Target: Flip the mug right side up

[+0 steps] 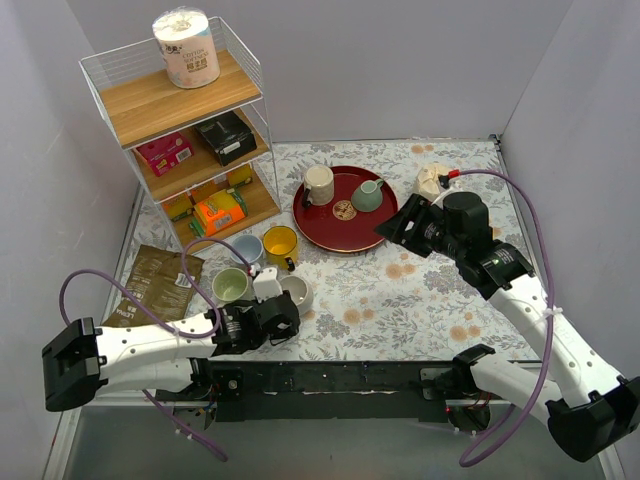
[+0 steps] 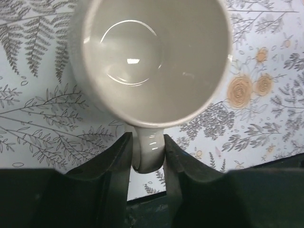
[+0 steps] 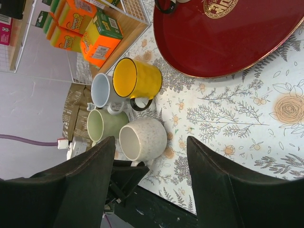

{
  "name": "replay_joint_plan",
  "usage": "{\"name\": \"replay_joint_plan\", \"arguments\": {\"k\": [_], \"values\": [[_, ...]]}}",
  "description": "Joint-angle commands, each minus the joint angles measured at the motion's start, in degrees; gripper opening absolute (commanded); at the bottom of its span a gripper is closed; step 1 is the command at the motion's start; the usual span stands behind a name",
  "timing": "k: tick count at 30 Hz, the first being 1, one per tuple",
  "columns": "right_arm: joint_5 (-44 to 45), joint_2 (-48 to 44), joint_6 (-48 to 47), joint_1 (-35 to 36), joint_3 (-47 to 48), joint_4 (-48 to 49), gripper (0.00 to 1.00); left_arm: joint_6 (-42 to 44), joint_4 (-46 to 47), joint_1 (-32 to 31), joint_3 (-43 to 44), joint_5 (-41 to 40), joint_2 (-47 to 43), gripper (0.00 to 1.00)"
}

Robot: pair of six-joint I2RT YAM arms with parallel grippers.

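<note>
The speckled white mug (image 1: 295, 291) stands upright on the floral tablecloth, mouth up, near the front left. In the left wrist view I look into its empty bowl (image 2: 152, 57). My left gripper (image 1: 285, 316) (image 2: 148, 153) is shut on the mug's handle, a finger on each side. The mug also shows in the right wrist view (image 3: 148, 137), with the left gripper's dark fingers at its handle. My right gripper (image 1: 393, 226) (image 3: 151, 142) is open and empty, hovering above the cloth by the red tray's right rim, well away from the mug.
A green mug (image 1: 230, 285), a blue mug (image 1: 247, 248) and a yellow mug (image 1: 280, 243) stand close behind the white mug. A red tray (image 1: 330, 228) holds a cream mug (image 1: 319, 184) and a green cup (image 1: 367, 196). A wire shelf rack (image 1: 190, 130) stands back left, a brown packet (image 1: 150, 285) to the left.
</note>
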Motion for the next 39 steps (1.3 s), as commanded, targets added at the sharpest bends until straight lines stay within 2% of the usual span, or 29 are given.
{"name": "replay_joint_plan", "arguments": {"k": [1, 3, 10, 18, 21, 26, 30, 35, 39], "values": [[-0.3, 1.0, -1.6, -0.3, 1.1, 0.5, 0.71, -3.6, -3.1, -1.6, -2.0, -4.2, 0.5, 0.4], [0.0, 1.5, -2.4, -0.3, 1.6, 0.0, 0.73, -4.6, -4.2, -2.1, -1.6, -5.2, 0.2, 0.43], [1.5, 5.6, -4.9, -0.3, 3.4, -1.3, 0.77, -5.2, -9.3, -3.7, 3.5, -8.2, -0.9, 0.65], [5.1, 10.5, -9.6, -0.4, 6.7, -0.6, 0.79, -4.5, -19.2, -4.0, 14.8, -13.8, -7.5, 0.98], [8.8, 14.6, -12.3, -0.3, 8.5, 1.0, 0.81, -3.0, -20.9, -4.0, 18.4, -16.1, -10.3, 0.98], [7.7, 21.2, -18.0, 0.1, 12.5, 4.9, 0.82, 2.5, -20.8, -4.0, 23.9, -19.5, -11.9, 0.98], [9.8, 29.6, -19.9, 3.9, 17.9, 7.2, 0.82, 4.1, -22.7, -4.1, 29.6, -24.7, -10.9, 0.98], [21.0, 39.2, -18.6, 11.3, 28.1, 10.0, 0.81, 8.8, -21.9, -4.0, 35.5, -25.7, -10.5, 0.98], [29.7, 50.8, -15.4, 15.1, 37.6, 9.6, 0.81, 13.5, -20.6, -3.9, 38.0, -23.8, -10.0, 0.98]]}}
